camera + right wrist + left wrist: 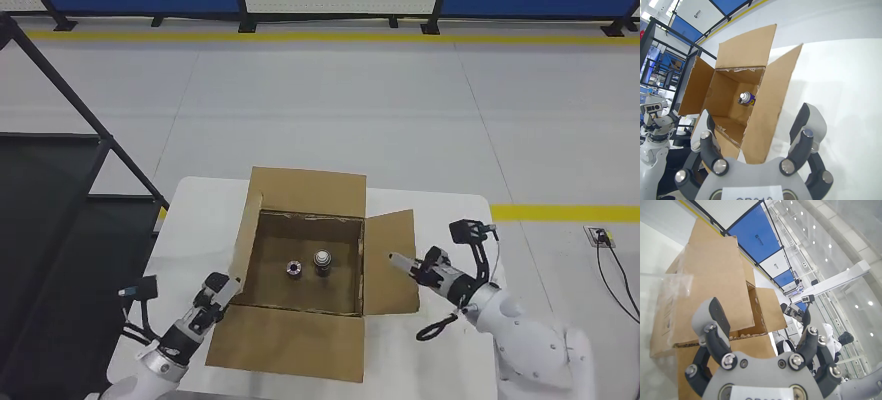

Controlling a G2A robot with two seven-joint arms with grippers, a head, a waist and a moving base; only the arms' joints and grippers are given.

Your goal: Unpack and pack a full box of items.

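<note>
**Both claws spread at the flaps, two items waiting inside**

At the box's left flap sits the left claw (222, 290), fingers spread and gripping nothing; from its wrist view the flap's edge runs up between those fingers, so I'd judge it is there to fold the flap inward, though I cannot confirm contact; the box (305, 265) stands open on the white table (200, 215), flaps spread outward to leave the mouth free; down on its floor lies a small round item (293, 268), left of centre, and just beside it a spray can (322, 260) stands upright; at the box's right flap is the right claw (400, 264), likewise released and empty, that flap rising between its fingers; a mirrored move, I'd say, to close the box over the packed items.
</note>
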